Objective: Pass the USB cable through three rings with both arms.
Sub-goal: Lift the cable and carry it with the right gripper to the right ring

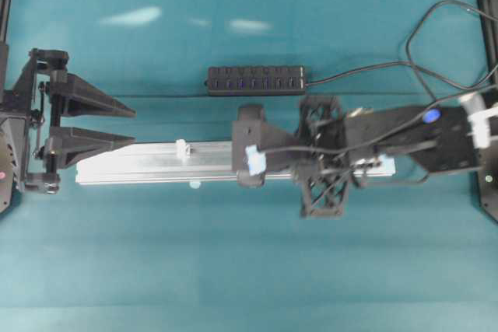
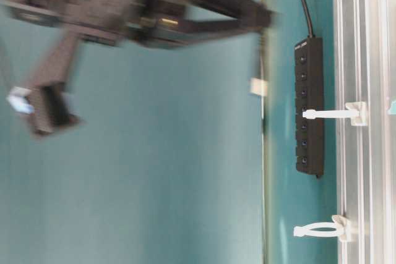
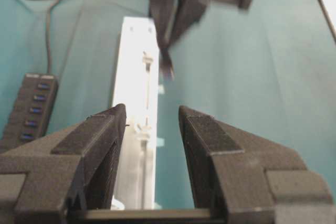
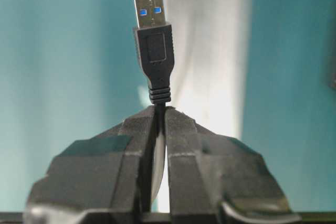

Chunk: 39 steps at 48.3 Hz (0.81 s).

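Note:
My right gripper [image 4: 160,109] is shut on the USB cable just behind its plug [image 4: 153,51], which sticks straight out past the fingertips. Overhead, that gripper [image 1: 244,153] reaches from the right and hovers over the middle of the silver rail [image 1: 140,165]. One ring [image 1: 181,148] stands on the rail to the gripper's left; the arm hides the rail's right part. My left gripper [image 1: 128,126] is open and empty at the rail's left end. Its wrist view looks along the rail [image 3: 134,77] past two rings [image 3: 143,129] [image 3: 148,59] toward the plug [image 3: 168,69]. Two rings [image 2: 328,114] [image 2: 318,230] show at table level.
A black multi-port hub [image 1: 255,81] lies behind the rail, and its cord [image 1: 354,73] runs right and loops at the back right corner. Small pale blue tape tabs sit beside the rail [image 1: 194,185]. Teal cloth covers the table.

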Each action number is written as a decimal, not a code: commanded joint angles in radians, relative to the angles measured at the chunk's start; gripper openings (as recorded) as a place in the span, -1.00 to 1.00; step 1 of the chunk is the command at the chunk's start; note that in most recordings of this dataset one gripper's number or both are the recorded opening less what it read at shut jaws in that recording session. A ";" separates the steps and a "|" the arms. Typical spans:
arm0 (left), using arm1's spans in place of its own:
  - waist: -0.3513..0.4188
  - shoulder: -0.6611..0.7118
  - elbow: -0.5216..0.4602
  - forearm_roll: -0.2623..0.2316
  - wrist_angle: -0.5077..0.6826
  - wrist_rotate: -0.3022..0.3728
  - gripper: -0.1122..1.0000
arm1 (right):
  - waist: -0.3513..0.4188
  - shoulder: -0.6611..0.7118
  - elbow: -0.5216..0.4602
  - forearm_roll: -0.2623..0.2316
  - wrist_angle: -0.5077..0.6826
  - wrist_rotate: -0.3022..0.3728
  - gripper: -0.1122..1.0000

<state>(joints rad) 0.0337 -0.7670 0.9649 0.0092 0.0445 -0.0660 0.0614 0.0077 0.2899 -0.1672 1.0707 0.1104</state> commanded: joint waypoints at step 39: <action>0.031 0.006 -0.044 0.002 -0.048 -0.003 0.06 | -0.017 -0.330 0.249 -0.132 0.187 0.029 -0.96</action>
<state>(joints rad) 0.0506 -0.7655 0.9511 0.0092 0.0123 -0.0690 0.0537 -0.2700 0.5108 -0.2945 1.2747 0.1150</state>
